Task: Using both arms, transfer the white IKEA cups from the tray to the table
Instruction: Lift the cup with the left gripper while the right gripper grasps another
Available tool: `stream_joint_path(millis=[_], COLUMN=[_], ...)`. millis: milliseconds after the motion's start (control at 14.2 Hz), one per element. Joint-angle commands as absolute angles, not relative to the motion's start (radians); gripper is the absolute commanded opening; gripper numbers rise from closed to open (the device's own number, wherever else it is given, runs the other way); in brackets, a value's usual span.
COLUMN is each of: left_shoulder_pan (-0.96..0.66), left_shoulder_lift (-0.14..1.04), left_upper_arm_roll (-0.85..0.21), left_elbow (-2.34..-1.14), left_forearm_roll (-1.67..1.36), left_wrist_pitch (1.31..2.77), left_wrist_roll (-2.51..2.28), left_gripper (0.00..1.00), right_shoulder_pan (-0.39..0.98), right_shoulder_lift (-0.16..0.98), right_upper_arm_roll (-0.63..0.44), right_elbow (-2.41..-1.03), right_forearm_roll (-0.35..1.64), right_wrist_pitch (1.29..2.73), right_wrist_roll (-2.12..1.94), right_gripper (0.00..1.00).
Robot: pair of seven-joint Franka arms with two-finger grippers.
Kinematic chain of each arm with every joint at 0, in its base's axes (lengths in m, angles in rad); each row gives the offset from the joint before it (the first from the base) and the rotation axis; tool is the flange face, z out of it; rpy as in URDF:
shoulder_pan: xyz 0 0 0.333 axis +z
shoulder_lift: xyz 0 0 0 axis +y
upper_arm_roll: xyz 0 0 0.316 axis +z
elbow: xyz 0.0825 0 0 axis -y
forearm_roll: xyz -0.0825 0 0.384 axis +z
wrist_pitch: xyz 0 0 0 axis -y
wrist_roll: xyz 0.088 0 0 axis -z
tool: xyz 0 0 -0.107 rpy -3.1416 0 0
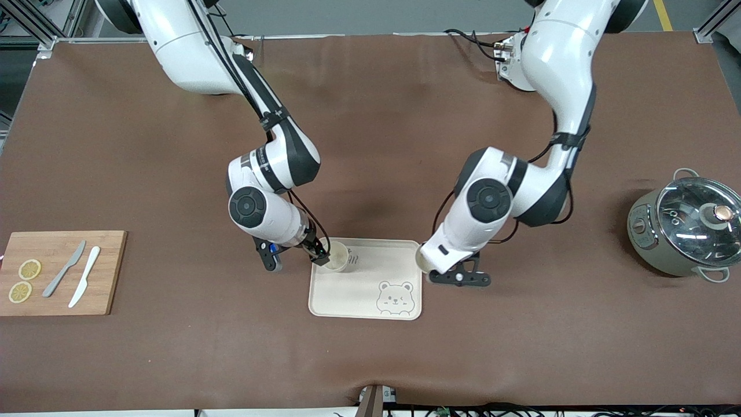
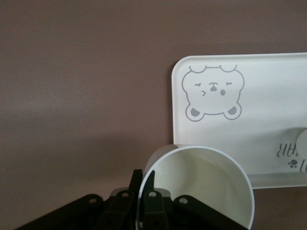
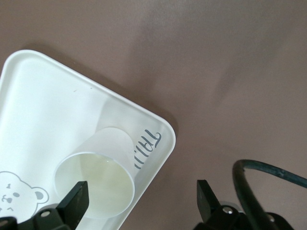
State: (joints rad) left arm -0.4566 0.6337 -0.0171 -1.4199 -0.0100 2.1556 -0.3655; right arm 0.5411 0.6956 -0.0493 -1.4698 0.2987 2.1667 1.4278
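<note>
Brown table (image 1: 173,359): one cup (image 1: 336,255) stands in tray (image 1: 370,301) corner.

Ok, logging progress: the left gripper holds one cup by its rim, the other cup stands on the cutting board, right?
No: the other cup stands on the bear tray, by the open right gripper; the right wrist view shows it. The left gripper holds its cup over the tray's edge.

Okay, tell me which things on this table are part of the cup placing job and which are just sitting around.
Job:
- cup on the tray, right gripper open around its rim
- second cup, held by left gripper at the bear tray edge

Lying about:
- cutting board
- two knives
- lemon slices
- lidded pot
</note>
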Motion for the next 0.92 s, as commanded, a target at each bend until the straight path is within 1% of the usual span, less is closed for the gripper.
stream_joint_path(millis=[0,71,141,212,283,353,424,495,565,636,707,777,848], left_shoulder_pan=[-0.419,-0.411,-0.396,-0.382,-0.362,-0.351,-0.345,-0.318,-0.305,-0.302,-0.284,-0.27,-0.265], left_shoulder_lift=[0.441,0.411,0.382,0.346,0.313,0.289,0.263,0.243,0.227,0.219,0.212,0.198,0.177], left_upper_arm_roll=[-0.014,-0.014,-0.014,-0.014,-0.015,-0.014,-0.014,-0.015,-0.017,-0.017,-0.017,-0.017,-0.017], left_elbow=[-1.722,-1.771,-1.822,-1.88,-1.931,-1.972,-2.02,-2.072,-2.123,-2.164,-2.195,-2.23,-2.265], left_forearm_roll=[-0.021,-0.021,-0.021,-0.021,-0.02,-0.02,-0.021,-0.021,-0.021,-0.021,-0.02,-0.021,-0.021], left_wrist_pitch=[2.294,2.319,2.339,2.368,2.393,2.405,2.433,2.481,2.535,2.581,2.612,2.637,2.66], left_wrist_roll=[-0.289,-0.27,-0.246,-0.22,-0.191,-0.169,-0.144,-0.126,-0.101,-0.083,-0.069,-0.042,-0.026], left_gripper=[0.0,0.0,0.0,0.0,0.0,0.0,0.0,0.0,0.0,0.0,0.0,0.0,0.0], right_shoulder_pan=[0.561,0.564,0.571,0.574,0.574,0.574,0.574,0.574,0.575,0.577,0.578,0.578,0.578], right_shoulder_lift=[0.732,0.739,0.752,0.756,0.764,0.764,0.765,0.765,0.765,0.765,0.764,0.765,0.765], right_upper_arm_roll=[-0.058,-0.057,-0.057,-0.057,-0.058,-0.057,-0.057,-0.057,-0.057,-0.057,-0.057,-0.057,-0.057], right_elbow=[-1.437,-1.437,-1.437,-1.437,-1.437,-1.437,-1.437,-1.437,-1.437,-1.437,-1.437,-1.437,-1.437], right_forearm_roll=[0.308,0.31,0.313,0.313,0.311,0.311,0.314,0.314,0.316,0.314,0.316,0.316,0.314], right_wrist_pitch=[2.192,2.222,2.246,2.261,2.269,2.269,2.272,2.278,2.279,2.279,2.279,2.279,2.279], right_wrist_roll=[1.447,1.448,1.448,1.448,1.448,1.448,1.448,1.448,1.45,1.45,1.45,1.45,1.448], right_gripper=[0.9,0.87,0.77,0.72,0.62,0.55,0.46,0.41,0.33,0.29,0.22,0.13,0.1])
